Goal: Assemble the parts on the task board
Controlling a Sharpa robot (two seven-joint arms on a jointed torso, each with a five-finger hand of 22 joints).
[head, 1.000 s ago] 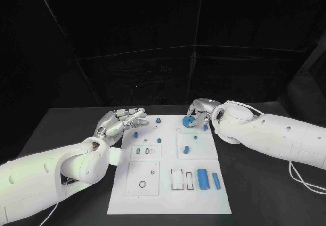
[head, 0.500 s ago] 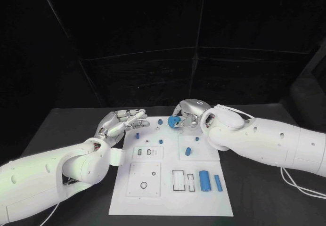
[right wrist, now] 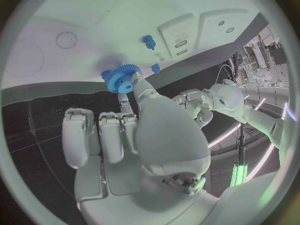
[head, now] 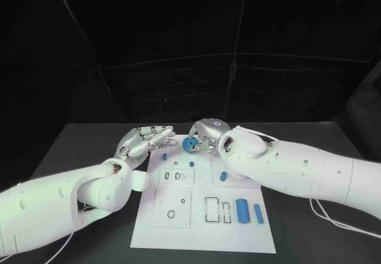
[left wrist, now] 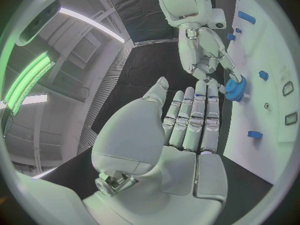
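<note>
Now, working across the head view from left to right, your left hand (head: pixel 145 141) sits left of centre at the far left corner of the flat white plastic task board (head: pixel 238 231), fingers straight and together, grasping nothing; keep it there as a quiet guard and do not let it drift into the path. Just right of it, at the middle of the frame, your right hand (head: pixel 208 133) pinches the small blue toothed plastic gear (head: pixel 190 144) at its fingertips, above the board's far edge. I judge the step in hand to be seating that gear on a post: hold its bore level with the board, line it up over the peg before descending, and lower it straight without twisting. Which peg it belongs on, I cannot tell. No brand, label or legible writing appears on the board, the parts or either arm.
</note>
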